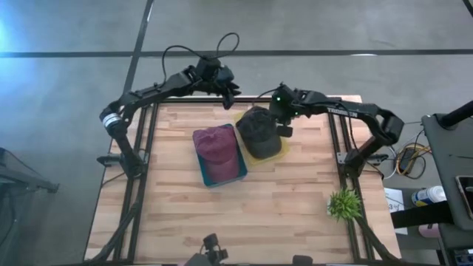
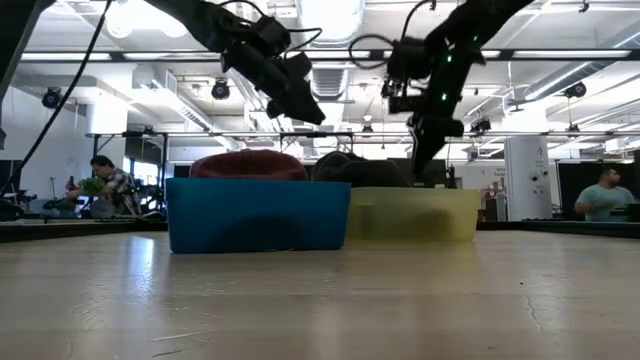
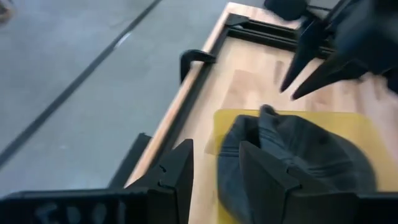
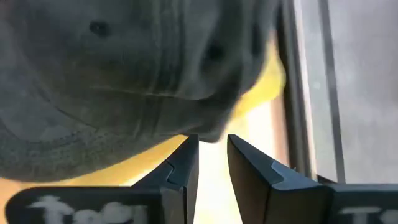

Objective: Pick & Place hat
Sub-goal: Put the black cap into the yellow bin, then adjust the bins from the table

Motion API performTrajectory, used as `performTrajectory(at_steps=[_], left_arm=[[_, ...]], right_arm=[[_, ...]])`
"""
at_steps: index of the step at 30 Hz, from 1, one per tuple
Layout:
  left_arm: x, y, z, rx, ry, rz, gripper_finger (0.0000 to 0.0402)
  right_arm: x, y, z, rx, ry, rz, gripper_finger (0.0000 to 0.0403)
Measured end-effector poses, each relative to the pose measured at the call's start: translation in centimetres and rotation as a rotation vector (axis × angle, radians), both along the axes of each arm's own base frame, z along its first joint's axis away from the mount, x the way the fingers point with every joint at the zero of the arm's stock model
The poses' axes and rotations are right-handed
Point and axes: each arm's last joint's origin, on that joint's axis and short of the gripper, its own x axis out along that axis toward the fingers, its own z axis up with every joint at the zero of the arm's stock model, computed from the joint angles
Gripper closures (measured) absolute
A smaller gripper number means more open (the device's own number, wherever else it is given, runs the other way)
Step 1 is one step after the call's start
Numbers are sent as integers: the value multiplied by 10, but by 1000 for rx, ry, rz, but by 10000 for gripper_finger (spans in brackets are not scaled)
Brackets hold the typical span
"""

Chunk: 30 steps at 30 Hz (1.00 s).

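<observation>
**Two caps in their bins, both grippers raised at the far edge**

While its fingers stand slightly apart with nothing between them, the right gripper (image 4: 211, 165) hangs just above the right-hand rim of the dark grey cap (image 1: 258, 130). Seen from the right wrist, the cap (image 4: 118, 74) fills most of the picture, with the yellow of its tray showing under its edge. From above, the right gripper (image 1: 284, 127) sits over the right side of the cap, near the far edge of the table (image 1: 273, 214).

The left gripper (image 3: 214, 168) also has its fingers apart and empty, with only a narrow gap between them. It is held up over the table's far edge, to the left of the right arm, and points down toward the cap (image 3: 292, 158). From above it shows at the far rim (image 1: 230, 94), clear of both bins.

The grey cap lies in the yellow tray (image 1: 284, 150), which stands at the far middle of the table. Touching its left side is a blue bin (image 1: 214, 179) holding a maroon cap (image 1: 214, 146). At table height the blue bin (image 2: 258, 215) and yellow tray (image 2: 412, 215) stand side by side.

A small green plant (image 1: 344, 204) stands near the right edge, well apart from the bins.
</observation>
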Motion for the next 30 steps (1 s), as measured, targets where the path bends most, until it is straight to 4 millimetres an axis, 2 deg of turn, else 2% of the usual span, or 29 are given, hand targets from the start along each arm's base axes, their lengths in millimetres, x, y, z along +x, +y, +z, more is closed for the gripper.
performTrajectory(at_steps=[8,13,15,19,22,30], left_arm=[[0,-3,-5,-61,3,-22,278],[-1,-4,-8,-84,32,-21,278],[-1,-4,-9,-89,38,-20,278],[-1,-4,-9,-87,40,-22,278],[-1,-4,-9,-83,40,-24,278],[-2,-9,-7,-138,14,-89,278]], right_arm=[[16,-9,-50,7,16,8,330],[22,-7,-71,50,82,31,332],[26,-5,-72,50,89,45,330],[31,0,-60,9,131,100,324],[30,1,-39,-49,163,102,320],[16,9,5,-46,160,66,318]])
